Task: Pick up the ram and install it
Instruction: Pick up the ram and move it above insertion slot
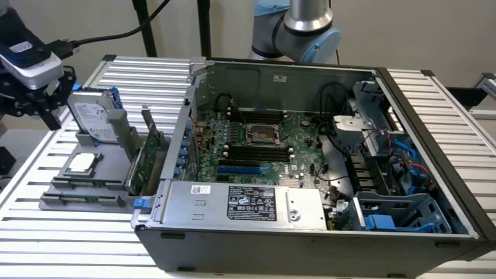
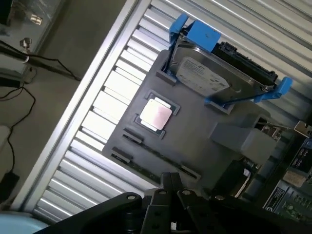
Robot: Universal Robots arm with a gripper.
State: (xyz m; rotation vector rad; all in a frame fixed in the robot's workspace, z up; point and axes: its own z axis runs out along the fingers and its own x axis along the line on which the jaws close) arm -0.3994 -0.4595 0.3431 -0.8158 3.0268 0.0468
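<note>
My gripper (image 1: pixel 37 107) hangs at the exterior view's far left, above and beyond the grey parts tray (image 1: pixel 58 200). In the wrist view its black fingers (image 2: pixel 165 187) meet at the tips over the tray's (image 2: pixel 195 136) long edge, and the gripper (image 2: pixel 169 178) looks shut with nothing between them. The ram is in view: two thin sticks in the long narrow holders (image 2: pixel 156 163) along the tray. Black memory slots (image 1: pixel 252 152) lie on the motherboard (image 1: pixel 298 131) inside the open computer case (image 1: pixel 326 232).
On the tray stand a hard drive in a blue bracket (image 1: pixel 92 119) (image 2: pixel 214 78), a silver processor (image 1: pixel 83 164) (image 2: pixel 156 116) and an upright green expansion card (image 1: pixel 146 160). The case's power supply (image 1: pixel 240 203), cables and drive cage (image 1: pixel 403 212) crowd its near side.
</note>
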